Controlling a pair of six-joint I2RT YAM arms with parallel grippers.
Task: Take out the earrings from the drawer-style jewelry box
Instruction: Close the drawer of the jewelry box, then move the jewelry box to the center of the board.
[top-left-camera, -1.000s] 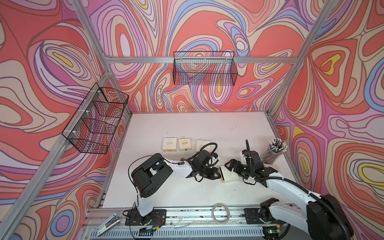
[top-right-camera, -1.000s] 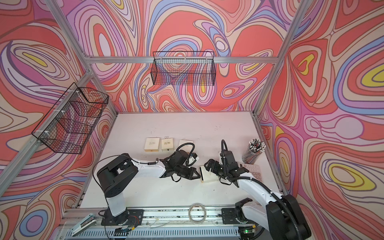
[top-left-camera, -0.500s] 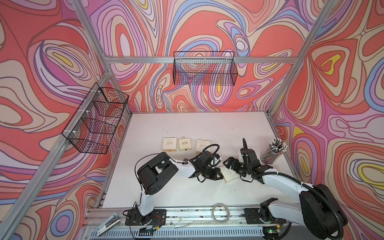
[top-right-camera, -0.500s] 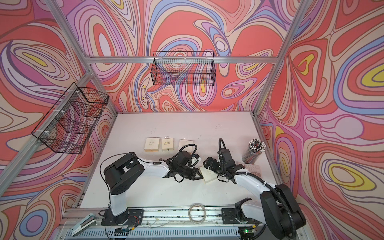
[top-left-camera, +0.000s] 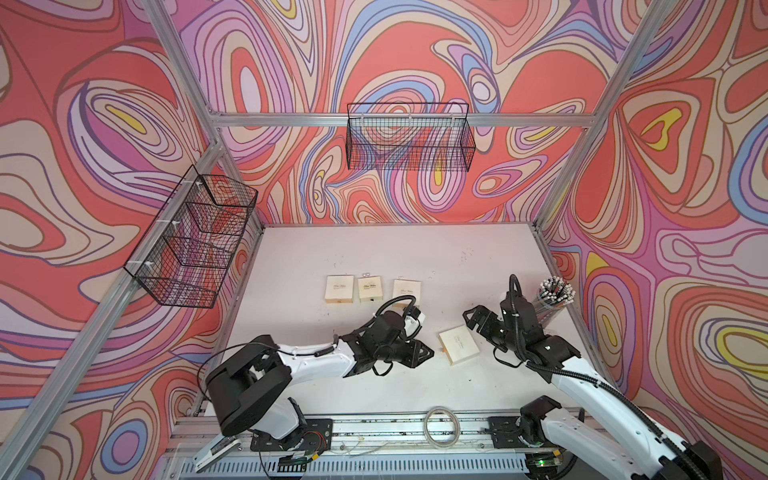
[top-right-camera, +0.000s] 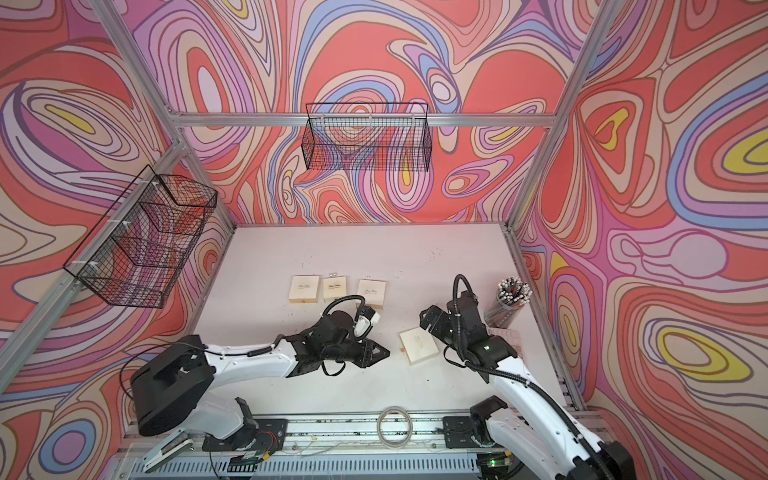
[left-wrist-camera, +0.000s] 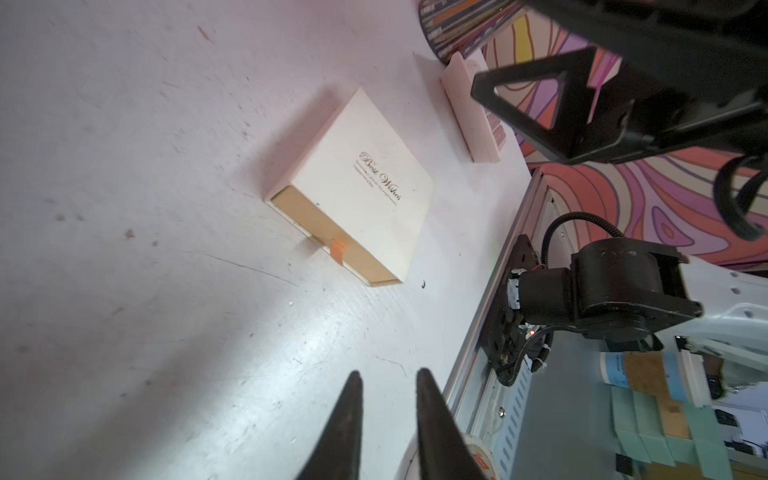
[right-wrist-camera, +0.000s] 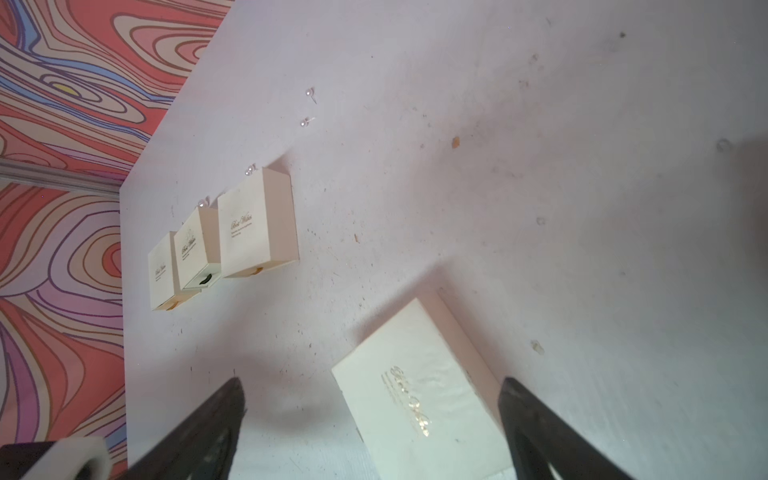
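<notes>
Between arms: jewelry box (top-left-camera: 458, 345), light, stiff; pull orange tab (left-wrist-camera: 337, 251) at 9 o'clock.
Left jaws: ajar, empty.
Right jaws: wide, empty.

Bright even light in both top views, soft shadows on the tabletop (top-left-camera: 415, 249), wide-angle bowing at the edges, white glare patch in the left wrist view, left tool (left-wrist-camera: 389, 376) and right tool (right-wrist-camera: 372, 384) dark and blurred, right wrist view hazy

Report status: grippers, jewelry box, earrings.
Left gripper slightly open, empty; right gripper wide open at the jewelry box. Drawer shut, pull tab facing left gripper. Some earrings loose on table beyond far boxes.
</notes>
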